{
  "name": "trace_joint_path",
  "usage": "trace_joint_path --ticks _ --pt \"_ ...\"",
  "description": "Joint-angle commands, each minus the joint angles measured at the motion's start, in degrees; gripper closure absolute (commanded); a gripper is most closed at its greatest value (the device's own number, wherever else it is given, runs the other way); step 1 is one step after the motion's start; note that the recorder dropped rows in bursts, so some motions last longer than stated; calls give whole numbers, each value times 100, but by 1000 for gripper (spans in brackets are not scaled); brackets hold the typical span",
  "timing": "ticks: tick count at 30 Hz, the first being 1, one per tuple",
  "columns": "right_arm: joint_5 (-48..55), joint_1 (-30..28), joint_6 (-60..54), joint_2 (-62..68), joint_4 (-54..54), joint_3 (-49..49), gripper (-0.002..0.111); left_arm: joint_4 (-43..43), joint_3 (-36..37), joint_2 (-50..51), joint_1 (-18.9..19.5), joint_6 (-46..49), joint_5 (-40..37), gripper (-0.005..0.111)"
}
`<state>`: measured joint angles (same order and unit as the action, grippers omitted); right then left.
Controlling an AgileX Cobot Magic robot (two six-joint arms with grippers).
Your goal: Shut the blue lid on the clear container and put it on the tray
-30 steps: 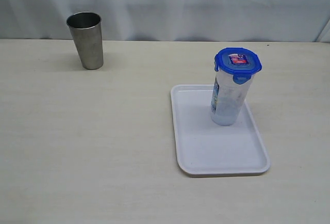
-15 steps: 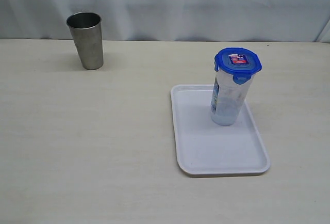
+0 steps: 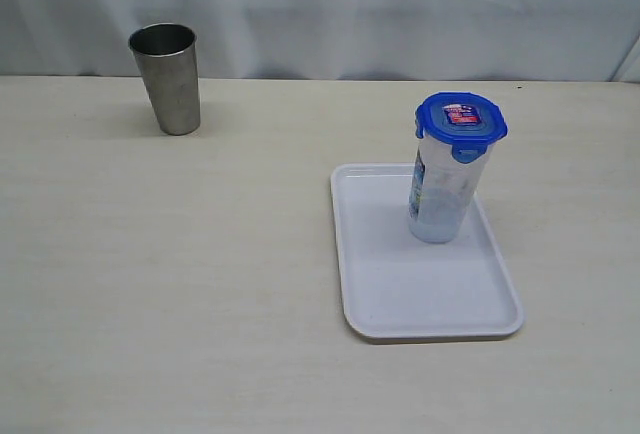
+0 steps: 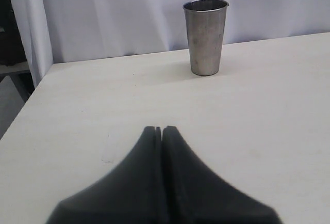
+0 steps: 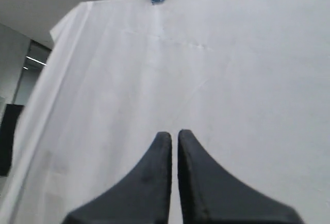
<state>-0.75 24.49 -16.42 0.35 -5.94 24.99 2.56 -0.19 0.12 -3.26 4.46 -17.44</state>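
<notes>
The clear container [image 3: 440,194] stands upright on the far part of the white tray [image 3: 420,289], right of the table's middle. The blue lid [image 3: 461,118] with its red-and-white label sits on top of the container. Neither arm shows in the exterior view. My left gripper [image 4: 161,129] is shut with nothing in it, low over bare tabletop and pointing toward the steel cup. My right gripper [image 5: 174,134] is shut and empty, raised and facing the white curtain [image 5: 216,79]; the container and tray do not show in either wrist view.
A grey stainless steel cup [image 3: 167,78] stands at the back left of the table, also seen as the steel cup [image 4: 205,36] in the left wrist view. A white curtain [image 3: 400,14] hangs behind the table. The table's left edge [image 4: 31,100] shows in the left wrist view.
</notes>
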Motion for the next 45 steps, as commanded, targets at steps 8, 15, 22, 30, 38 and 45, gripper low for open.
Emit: trace_joint_path --ticks 8,15,22,30,38,45 --pt "-279 -1916 703 -35 -49 -2499 104 -13 19 -12 21 4 -7 107" --pt "810 -1916 1286 -35 691 -2499 104 -13 19 -12 21 4 -7 107" --pt "1666 -1916 1713 -35 812 -2499 104 -13 19 -12 21 4 -7 107" --pt "1976 -1916 1881 -35 812 -2499 104 -13 19 -12 21 4 -7 107" --pt "2002 -1916 1867 -35 852 -2499 104 -13 19 -12 21 4 -7 107" --pt "2055 -1916 1867 -35 988 -2499 104 -13 19 -12 21 4 -7 107"
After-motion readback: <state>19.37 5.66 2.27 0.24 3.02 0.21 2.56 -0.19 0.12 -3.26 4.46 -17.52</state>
